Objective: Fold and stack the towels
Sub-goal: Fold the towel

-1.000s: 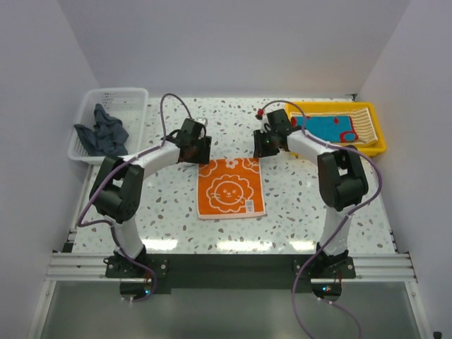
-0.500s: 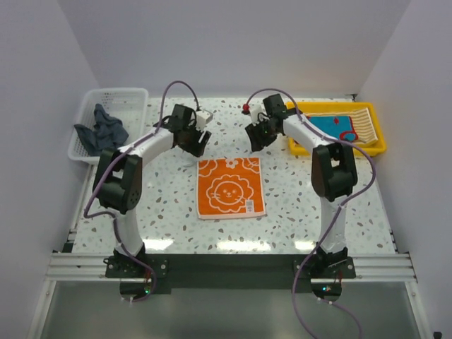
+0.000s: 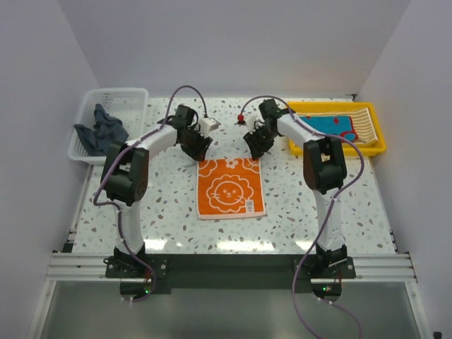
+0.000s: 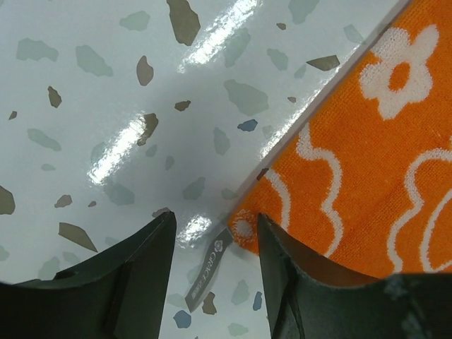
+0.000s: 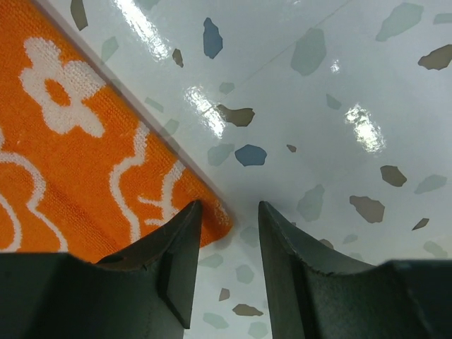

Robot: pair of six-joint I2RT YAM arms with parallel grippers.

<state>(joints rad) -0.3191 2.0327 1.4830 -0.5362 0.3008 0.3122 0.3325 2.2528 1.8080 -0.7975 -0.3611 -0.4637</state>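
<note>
An orange towel (image 3: pixel 230 187) with a white lion face and flowers lies flat in the middle of the table. My left gripper (image 3: pixel 198 150) hovers open over its far left corner (image 4: pixel 247 229), where a small label (image 4: pixel 205 272) sticks out between the fingers. At the far right corner (image 5: pixel 215 219) my right gripper (image 3: pixel 256 148) is open too, one finger over the cloth and one over bare table. A dark blue-grey towel (image 3: pixel 104 131) lies crumpled in the white basket. Teal and striped towels (image 3: pixel 339 127) rest in the yellow tray.
The white mesh basket (image 3: pixel 127 99) stands at the far left of the speckled table (image 3: pixel 311 212). The yellow tray (image 3: pixel 378 138) sits at the far right. White walls close in the table at the back and both sides.
Both grippers came down a little at the orange towel's two far corners. The towel has not moved.
</note>
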